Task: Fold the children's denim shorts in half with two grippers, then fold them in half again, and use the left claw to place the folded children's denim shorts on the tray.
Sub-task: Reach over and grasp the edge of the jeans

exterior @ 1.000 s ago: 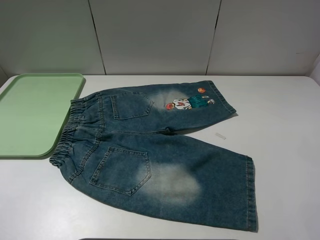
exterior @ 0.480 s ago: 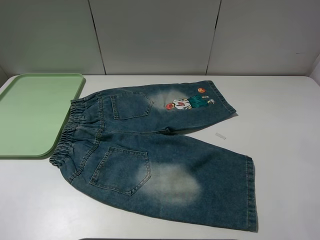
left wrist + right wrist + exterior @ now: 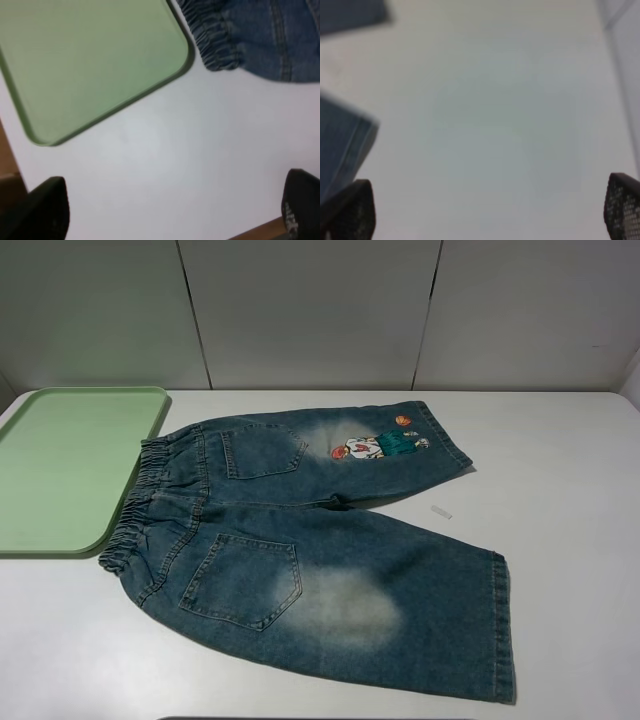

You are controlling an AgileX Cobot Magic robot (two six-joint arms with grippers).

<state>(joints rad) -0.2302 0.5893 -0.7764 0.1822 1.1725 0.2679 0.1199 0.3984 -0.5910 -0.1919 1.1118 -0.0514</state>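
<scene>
1. The children's denim shorts (image 3: 310, 550) lie flat and unfolded on the white table (image 3: 570, 460). The back pockets face up and the two legs spread toward the table's right side.
2. The elastic waistband (image 3: 150, 505) lies just beside the right edge of the pale green tray (image 3: 60, 470). Contact between them cannot be confirmed.
3. The cartoon patch (image 3: 380, 445) sits on the far leg, near its hem.
4. A small white scrap (image 3: 441, 512) lies on the table, just off the far leg.
5. The left claw (image 3: 175, 210) has its fingers wide apart and grips nothing, with bare table beneath it. A corner of the waistband and the tray's rounded corner both lie apart from it, beyond the fingertips.
6. The right gripper (image 3: 487, 207) also has its fingers spread wide and holds nothing, over bare table. A leg hem lies well below the fingers, outside the gap.
</scene>
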